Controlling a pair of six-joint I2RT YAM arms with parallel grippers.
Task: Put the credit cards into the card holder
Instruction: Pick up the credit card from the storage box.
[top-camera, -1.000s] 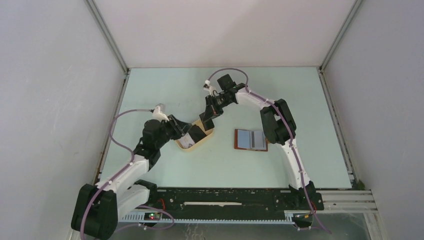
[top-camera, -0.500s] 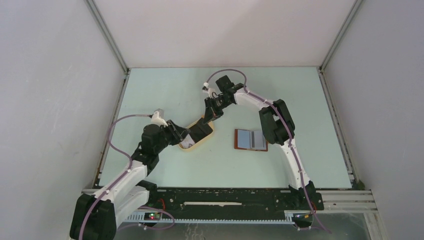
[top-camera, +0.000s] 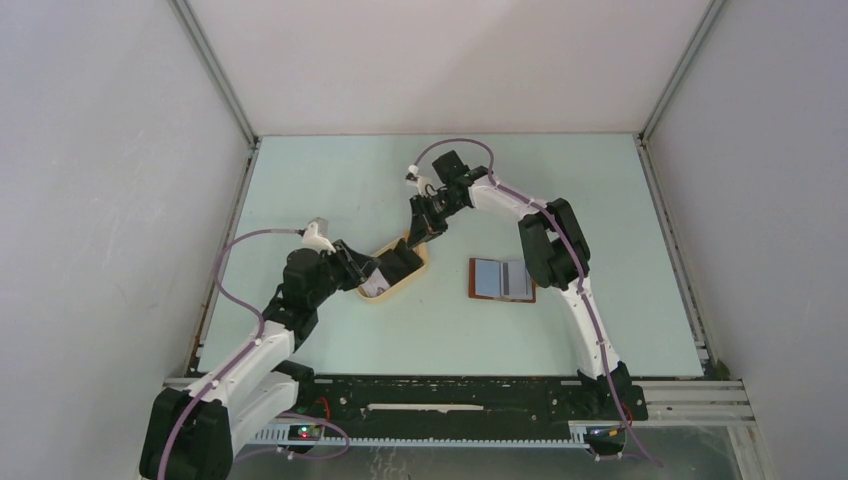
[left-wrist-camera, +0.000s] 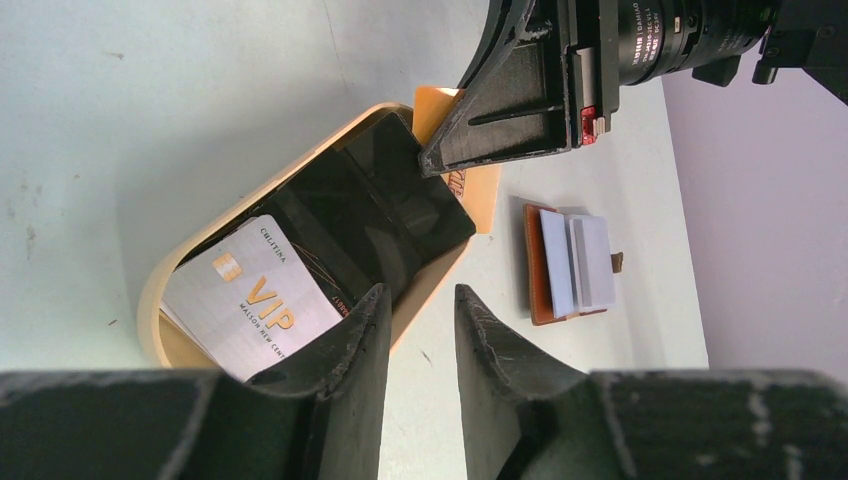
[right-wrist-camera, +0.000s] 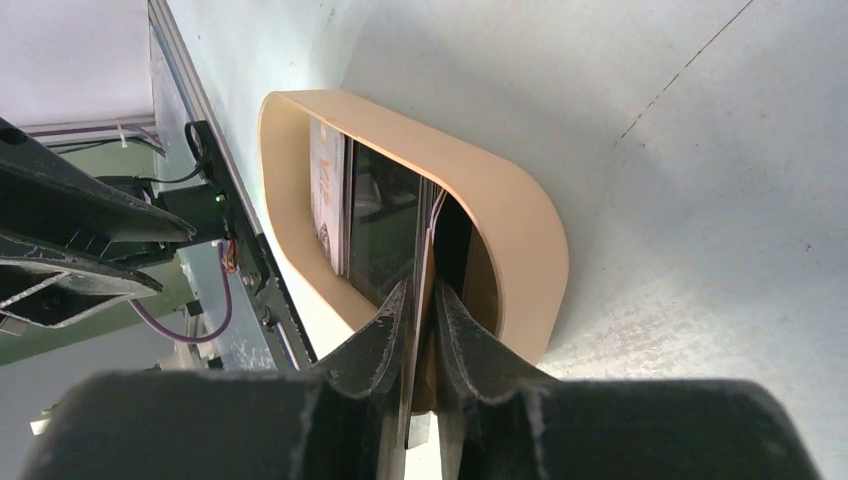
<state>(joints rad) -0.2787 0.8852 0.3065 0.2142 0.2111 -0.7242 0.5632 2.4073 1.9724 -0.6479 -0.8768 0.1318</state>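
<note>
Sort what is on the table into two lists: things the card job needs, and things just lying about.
Belongs to the job: credit cards, card holder.
Just lying about: beige oval tray, only where some cards sit.

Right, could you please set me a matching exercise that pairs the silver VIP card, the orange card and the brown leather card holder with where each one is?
Things:
1. silver rectangular VIP card
2. orange plastic card
3. reddish-brown leather card holder

Places:
A. lying open on the table, apart from the tray
B. flat inside the beige oval tray
C. pinched by the right gripper at the tray's end

Pairs: 1-B, 2-C, 3-A
</note>
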